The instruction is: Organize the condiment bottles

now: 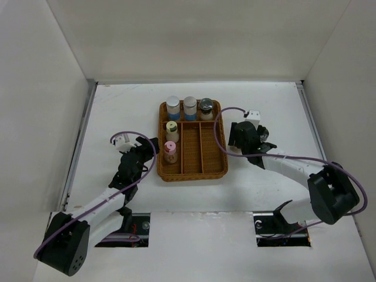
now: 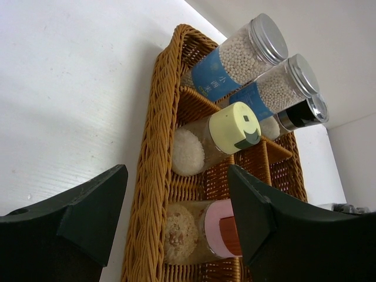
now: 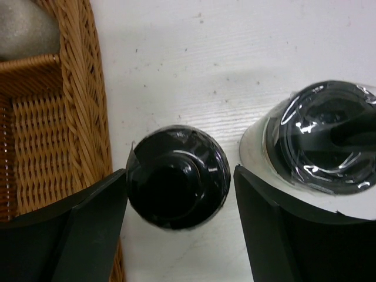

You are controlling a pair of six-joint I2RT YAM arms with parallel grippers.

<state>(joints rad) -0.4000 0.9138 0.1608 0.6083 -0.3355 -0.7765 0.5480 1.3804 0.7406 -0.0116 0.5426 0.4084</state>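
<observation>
Right gripper (image 3: 179, 176) apart astride a black-capped jar (image 3: 176, 191) — perhaps touching — left gripper (image 2: 176, 171) apart beside tray (image 2: 154, 141)

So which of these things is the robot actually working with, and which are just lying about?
Part of the job: two blue-labelled grey-capped jars, black-banded shiny-capped jar, yellow-capped jar, pink-capped jar, all in the brown wicker divided tray; two black-capped jars on the white table beside it.
Just there: looping purple cables.
</observation>
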